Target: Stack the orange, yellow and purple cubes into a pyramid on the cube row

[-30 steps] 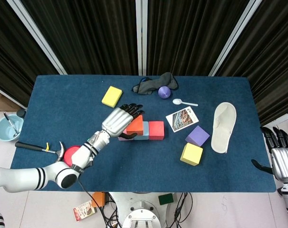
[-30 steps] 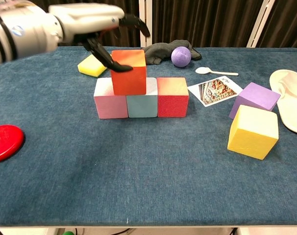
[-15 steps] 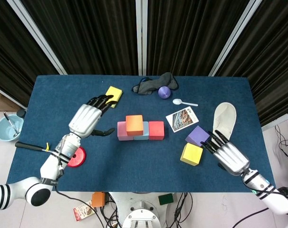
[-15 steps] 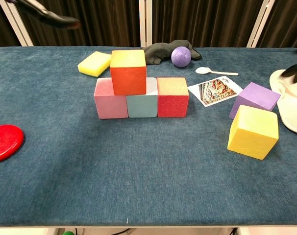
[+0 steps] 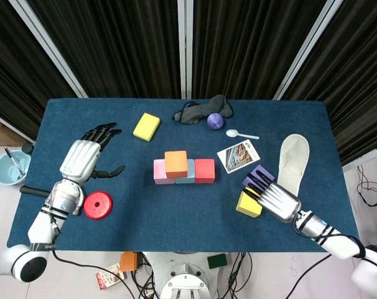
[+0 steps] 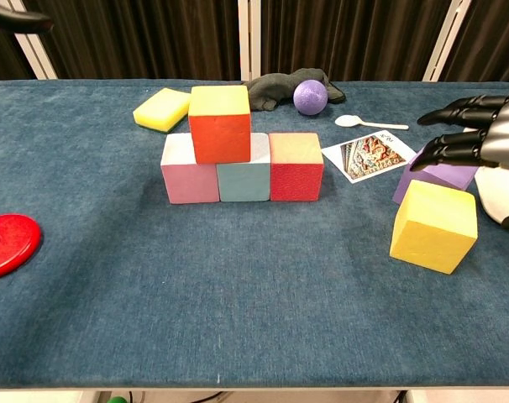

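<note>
Hovering with fingers spread and gripping nothing, the right hand (image 5: 277, 199) hangs over the yellow cube (image 6: 433, 226) and the purple cube (image 6: 443, 176) just behind it. The left hand (image 5: 83, 159) is open too, well clear. The orange cube (image 6: 220, 122) already sits on the cube row (image 6: 242, 179). A square grip suits the yellow cube. The card (image 6: 369, 155) probably carries print, unreadable.
</note>
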Available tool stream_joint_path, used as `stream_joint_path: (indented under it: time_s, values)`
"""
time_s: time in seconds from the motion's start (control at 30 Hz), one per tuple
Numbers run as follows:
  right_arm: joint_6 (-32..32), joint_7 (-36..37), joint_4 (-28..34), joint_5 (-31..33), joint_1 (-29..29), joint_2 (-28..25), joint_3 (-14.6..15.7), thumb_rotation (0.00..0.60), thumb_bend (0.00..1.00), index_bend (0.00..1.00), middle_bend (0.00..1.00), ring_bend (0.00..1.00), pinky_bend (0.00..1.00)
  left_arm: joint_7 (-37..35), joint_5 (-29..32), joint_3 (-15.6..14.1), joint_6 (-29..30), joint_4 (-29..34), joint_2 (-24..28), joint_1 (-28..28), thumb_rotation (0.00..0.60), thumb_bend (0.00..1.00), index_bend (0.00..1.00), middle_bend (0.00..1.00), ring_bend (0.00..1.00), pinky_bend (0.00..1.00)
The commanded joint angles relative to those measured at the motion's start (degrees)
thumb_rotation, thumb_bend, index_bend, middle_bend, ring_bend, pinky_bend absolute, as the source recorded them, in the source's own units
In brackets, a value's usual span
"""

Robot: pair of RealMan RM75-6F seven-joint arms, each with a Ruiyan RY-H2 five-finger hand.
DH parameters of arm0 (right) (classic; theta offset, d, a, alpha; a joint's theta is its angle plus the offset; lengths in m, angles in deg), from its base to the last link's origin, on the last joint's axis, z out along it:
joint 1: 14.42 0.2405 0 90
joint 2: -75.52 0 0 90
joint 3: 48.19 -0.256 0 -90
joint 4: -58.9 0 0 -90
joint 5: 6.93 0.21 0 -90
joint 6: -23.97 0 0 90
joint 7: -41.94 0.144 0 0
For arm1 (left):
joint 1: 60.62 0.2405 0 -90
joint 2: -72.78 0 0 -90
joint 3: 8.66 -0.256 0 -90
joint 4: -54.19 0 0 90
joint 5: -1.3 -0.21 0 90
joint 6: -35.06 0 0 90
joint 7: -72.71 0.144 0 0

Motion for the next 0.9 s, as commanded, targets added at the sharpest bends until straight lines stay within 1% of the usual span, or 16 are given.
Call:
stream_joint_path:
  time_s: [0.03, 0.1, 0.17, 0.27, 0.3, 0.4, 0.5, 0.6, 0.7, 0.83, 0.9]
  values:
    - [-0.6, 0.5, -1.1, 0.7, 0.6, 1.4, 0.4, 0.600, 0.12, 0.19, 0.18, 0.00, 0.12, -0.6, -0.5, -0.3, -0.1, -0.4, 0.0, 0.6, 0.406, 0.18, 0.15, 0.07, 0.08, 0.18]
    - [-0.6, 0.7, -1.8, 1.1, 0.8, 2.1, 0.5, 0.600, 0.13, 0.20, 0.19, 0.00, 0.12, -1.0, -0.9, -0.5, -0.2, -0.8, -0.2, 1.0, 0.409, 0.18, 0.15, 0.07, 0.08, 0.18]
    - [-0.4, 0.7, -2.5, 1.5, 1.0, 2.9, 0.5, 0.600, 0.16, 0.23, 0.20, 0.00, 0.13, -1.3, -1.3, -0.5, 0.0, -1.1, -0.3, 1.4, 0.409, 0.18, 0.15, 0.07, 0.08, 0.18]
    - [-0.3, 1.2, -3.2, 2.6, 1.3, 4.5, 0.5, 0.600, 0.20, 0.28, 0.26, 0.02, 0.13, -2.2, -1.8, -0.2, 0.5, -1.8, -0.6, 2.2, 0.420, 0.18, 0.15, 0.07, 0.08, 0.18]
    - [-0.1, 1.4, -3.2, 2.8, 1.3, 5.0, 0.5, 0.600, 0.22, 0.32, 0.29, 0.03, 0.14, -2.5, -1.9, -0.2, 0.7, -2.0, -0.6, 2.4, 0.419, 0.18, 0.15, 0.07, 0.08, 0.18]
    - [0.6, 1.5, -2.1, 3.9, 1.1, 5.5, 0.5, 0.600, 0.23, 0.40, 0.36, 0.07, 0.15, -3.3, -2.7, -0.3, 1.2, -2.4, -0.4, 3.3, 0.403, 0.18, 0.15, 0.07, 0.08, 0.18]
    - [1.7, 0.2, 0.3, 4.7, 0.6, 4.6, 0.3, 0.600, 0.23, 0.44, 0.39, 0.08, 0.15, -4.1, -3.6, -0.8, 1.7, -2.6, 0.2, 4.5, 0.417, 0.18, 0.15, 0.07, 0.08, 0.18]
    - [3.7, -0.4, 4.6, 6.1, -0.5, 2.9, -0.2, 0.600, 0.24, 0.46, 0.41, 0.09, 0.15, -5.0, -4.7, -1.5, 2.4, -3.0, 0.7, 5.9, 0.402, 0.18, 0.15, 0.07, 0.08, 0.18]
    - [5.5, -2.9, 10.5, 9.8, -2.1, 0.6, -1.7, 0.600, 0.24, 0.46, 0.41, 0.10, 0.16, -6.0, -5.7, -2.2, 2.9, -3.6, 1.1, 7.2, 0.413, 0.18, 0.15, 0.07, 0.08, 0.18]
    - [6.8, -12.8, 20.8, 21.2, -4.1, -0.8, -6.2, 0.600, 0.28, 0.47, 0.42, 0.10, 0.16, -7.1, -7.0, -2.8, 3.6, -4.1, 1.6, 8.6, 0.412, 0.18, 0.15, 0.07, 0.08, 0.18]
    - [7.5, -19.3, 26.1, 28.6, -4.2, -0.1, -8.6, 0.600, 0.28, 0.49, 0.43, 0.11, 0.16, -7.7, -7.9, -2.9, 4.2, -4.4, 1.5, 9.2, 0.406, 0.18, 0.15, 0.07, 0.08, 0.18]
